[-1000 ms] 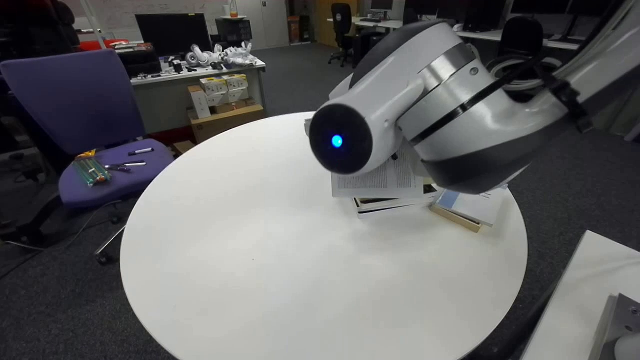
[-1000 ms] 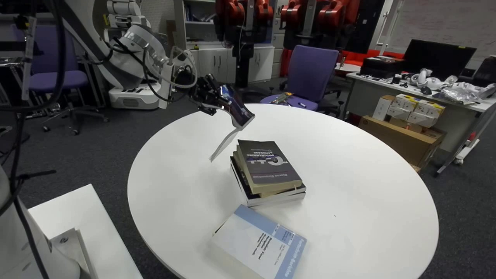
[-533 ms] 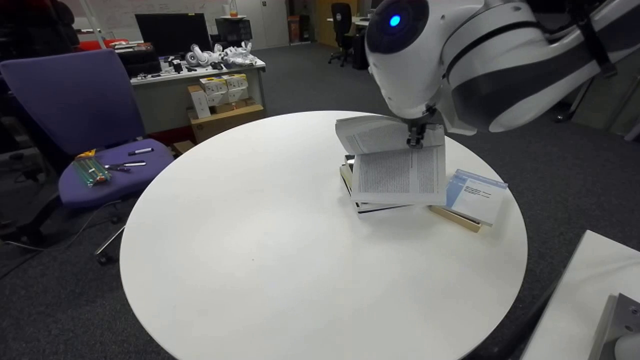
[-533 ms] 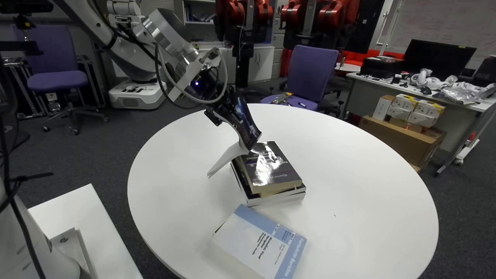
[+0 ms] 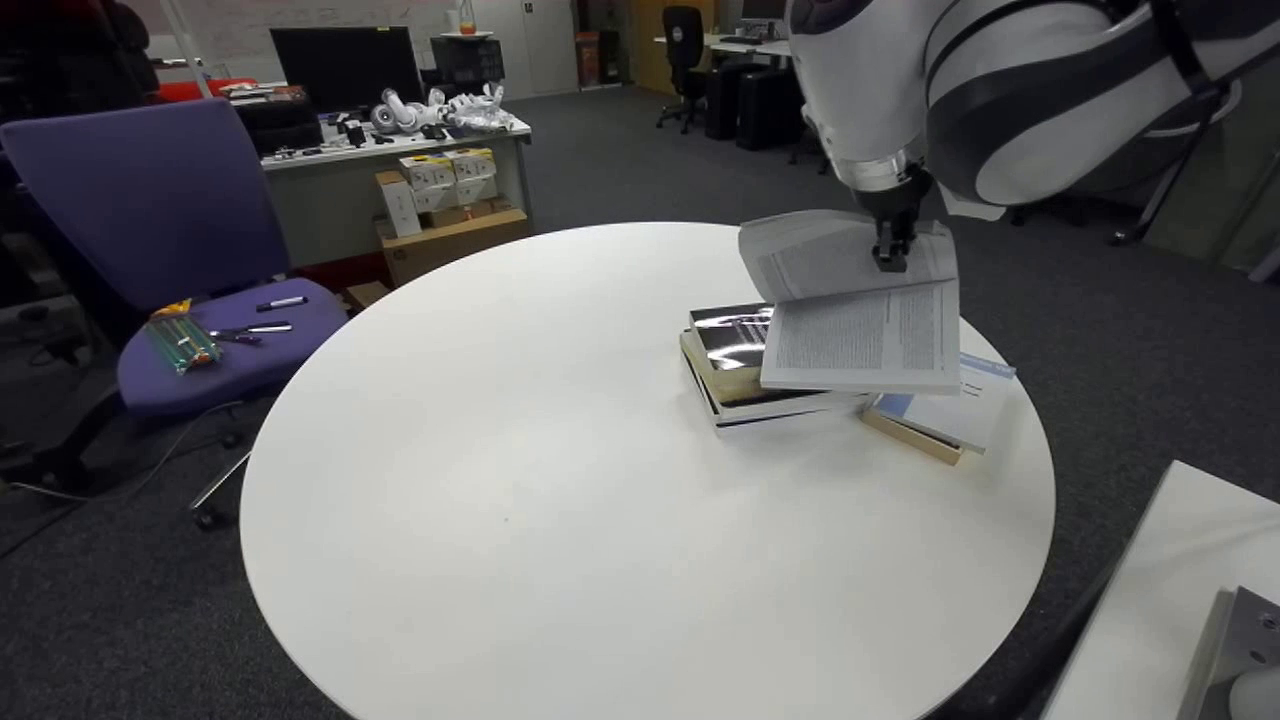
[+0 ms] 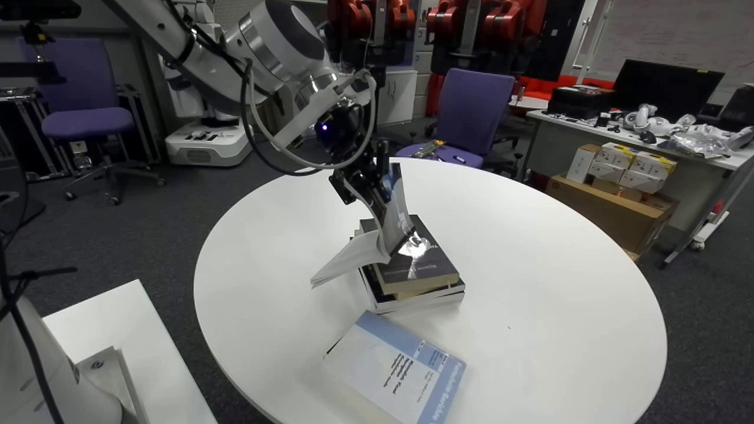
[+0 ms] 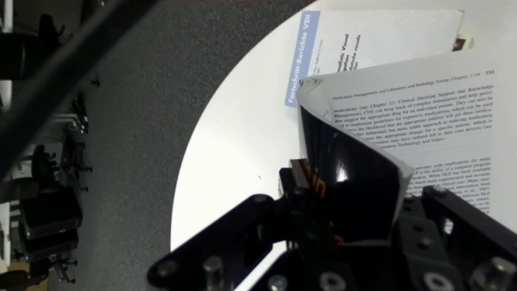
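Observation:
My gripper (image 5: pixel 890 264) points down over the table and is shut on a paperback book, which hangs partly opened. The book's printed pages (image 5: pixel 865 340) splay out below the fingers, and its glossy dark cover (image 7: pixel 359 182) bends between the fingers in the wrist view. One finger (image 7: pixel 299 176) presses the cover; the opposite fingertip is hidden behind the book. In an exterior view the hanging pages (image 6: pixel 353 256) overlap a stack of books (image 6: pixel 421 265) with a black C++ book on top; whether they touch, I cannot tell. A white-and-blue book (image 6: pixel 394 365) lies beside the stack.
The round white table (image 5: pixel 480 500) carries the stack and the white-and-blue book. A purple chair (image 5: pixel 235 330) with tools on its seat stands at the table's edge. The arm's base sits on a white side table (image 6: pixel 123 341). Cardboard boxes (image 6: pixel 607 206) stand beyond.
The gripper has swung from a flatter pose to pointing down, carrying the book over beside and above the stack. The book's pages have spread wider. The books on the table have stayed put.

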